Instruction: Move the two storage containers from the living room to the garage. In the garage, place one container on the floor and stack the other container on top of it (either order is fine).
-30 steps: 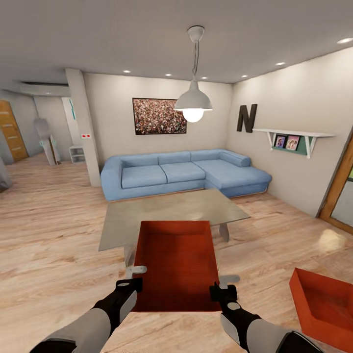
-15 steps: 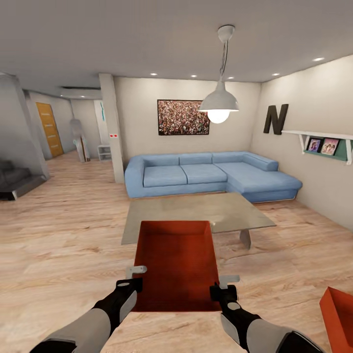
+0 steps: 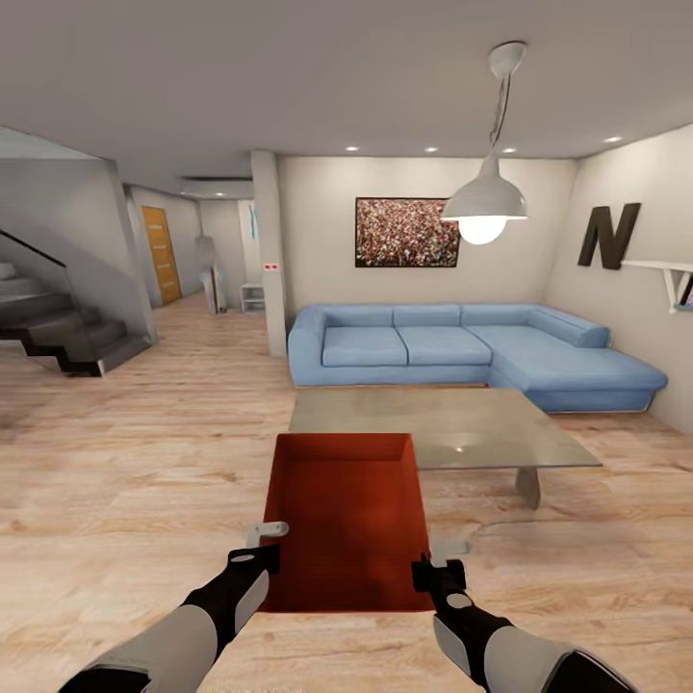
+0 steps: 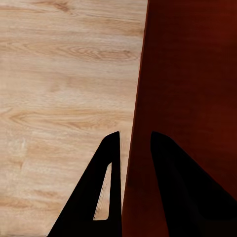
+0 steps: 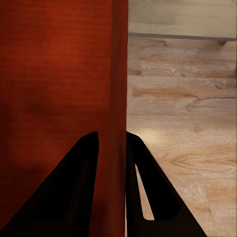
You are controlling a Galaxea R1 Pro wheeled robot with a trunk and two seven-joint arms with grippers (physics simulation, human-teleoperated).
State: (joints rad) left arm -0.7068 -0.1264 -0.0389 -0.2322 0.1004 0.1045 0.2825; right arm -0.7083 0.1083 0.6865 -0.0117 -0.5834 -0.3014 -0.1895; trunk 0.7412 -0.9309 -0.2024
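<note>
I hold one orange-red storage container (image 3: 346,525) level in front of me, above the living room's light wood-plank floor (image 3: 144,462). My left gripper (image 3: 262,544) is shut on its left wall near the close corner. My right gripper (image 3: 441,561) is shut on its right wall. In the left wrist view the gripper (image 4: 134,140) straddles the thin wall of the container (image 4: 192,74). In the right wrist view the gripper (image 5: 112,138) pinches the wall of the container (image 5: 54,64) the same way. The other container and the garage are out of view.
A grey low table (image 3: 443,428) stands just beyond the container, with a blue corner sofa (image 3: 462,351) behind it. A pillar (image 3: 269,250) and a hallway with an orange door (image 3: 161,255) lie at the far left. Dark stairs (image 3: 58,337) rise at the left.
The whole view has swung to the left, so the camera has turned. The second container on the floor slid out at the right, and stairs came in. The held container stays put between both grippers.
</note>
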